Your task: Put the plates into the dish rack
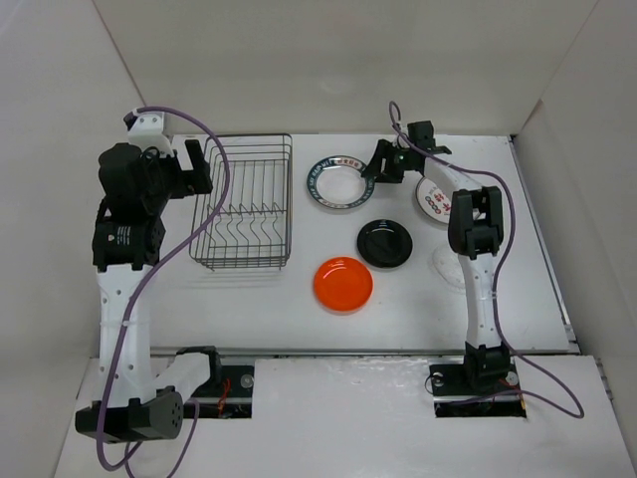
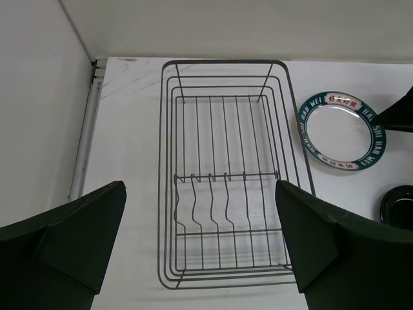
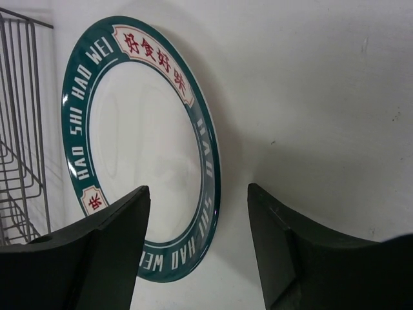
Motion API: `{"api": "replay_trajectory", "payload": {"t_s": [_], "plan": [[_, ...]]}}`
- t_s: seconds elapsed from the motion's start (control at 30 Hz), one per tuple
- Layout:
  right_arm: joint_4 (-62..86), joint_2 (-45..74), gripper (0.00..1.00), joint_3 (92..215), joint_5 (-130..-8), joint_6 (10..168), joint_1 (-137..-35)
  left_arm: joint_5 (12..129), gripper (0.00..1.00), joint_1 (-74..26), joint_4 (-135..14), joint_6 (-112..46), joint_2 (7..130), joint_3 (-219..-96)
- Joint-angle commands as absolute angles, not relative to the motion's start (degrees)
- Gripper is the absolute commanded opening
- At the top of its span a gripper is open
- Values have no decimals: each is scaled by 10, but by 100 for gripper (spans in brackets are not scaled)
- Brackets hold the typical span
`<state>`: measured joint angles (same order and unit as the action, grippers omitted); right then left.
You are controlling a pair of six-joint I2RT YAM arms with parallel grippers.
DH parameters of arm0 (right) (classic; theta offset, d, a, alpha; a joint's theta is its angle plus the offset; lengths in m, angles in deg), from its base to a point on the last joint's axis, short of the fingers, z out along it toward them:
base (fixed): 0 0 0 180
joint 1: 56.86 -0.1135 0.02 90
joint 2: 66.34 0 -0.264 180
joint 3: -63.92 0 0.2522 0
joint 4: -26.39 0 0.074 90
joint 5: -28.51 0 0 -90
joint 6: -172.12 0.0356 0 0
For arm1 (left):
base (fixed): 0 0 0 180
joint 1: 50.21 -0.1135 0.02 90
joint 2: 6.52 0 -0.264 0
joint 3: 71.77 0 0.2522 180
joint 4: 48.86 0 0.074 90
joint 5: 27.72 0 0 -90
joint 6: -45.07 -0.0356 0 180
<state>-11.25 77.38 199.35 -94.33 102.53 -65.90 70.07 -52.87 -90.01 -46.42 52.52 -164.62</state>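
Note:
The dish rack (image 1: 244,204) (image 2: 226,174), a dark wire basket with nothing in it, stands at the back left. Right of it lies the white plate with a dark green lettered rim (image 1: 338,183) (image 2: 342,132) (image 3: 142,142). My right gripper (image 1: 375,167) (image 3: 199,216) is open and low over that plate's right edge, with the rim between its fingers and neither finger touching it. My left gripper (image 1: 202,167) (image 2: 200,216) hangs wide open above the rack's left end, holding nothing. The black plate (image 1: 385,241), orange plate (image 1: 343,283) and clear plate (image 1: 448,267) lie flat nearer me. The red-marked plate (image 1: 435,202) is partly hidden by my right arm.
White enclosure walls close in the table (image 1: 299,319) at the back and both sides. The rack's wires (image 3: 19,129) stand just left of the lettered plate. A raised strip runs along the table's left edge (image 2: 87,135). The black plate's edge (image 2: 400,206) shows at the right of the left wrist view.

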Motion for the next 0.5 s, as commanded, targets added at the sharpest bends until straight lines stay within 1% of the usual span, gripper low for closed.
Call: {"api": "replay_trajectory", "payload": {"t_s": [0.0,0.03,0.07,0.17,0.2,0.23,0.33,0.4,0.43,0.47], "plan": [[-142,795,66,2013,-945,1035,-656,719,100,-531,-884,-466,526,-1656],[-142,795,66,2013,-945,1035,-656,719,100,-531,-884,-466,526,-1656],[-150,801,60,2020,-945,1042,-656,719,100,-531,-884,-466,526,-1656],[-155,815,55,2025,-945,1049,-656,719,100,-531,-884,-466,526,-1656],[-155,821,49,2025,-951,1056,-656,719,100,-531,-884,-466,526,-1656],[-155,821,49,2033,-951,1061,-656,719,100,-531,-884,-466,526,-1656],[-160,834,40,2045,-960,1067,-656,719,100,-531,-884,-466,526,-1656],[-166,834,27,2045,-960,1067,-656,719,100,-531,-884,-466,526,-1656],[-172,840,13,2050,-953,1073,-651,725,100,-531,-884,-466,531,-1656],[-172,840,5,2050,-947,1073,-651,725,100,-531,-884,-466,532,-1656]]}}
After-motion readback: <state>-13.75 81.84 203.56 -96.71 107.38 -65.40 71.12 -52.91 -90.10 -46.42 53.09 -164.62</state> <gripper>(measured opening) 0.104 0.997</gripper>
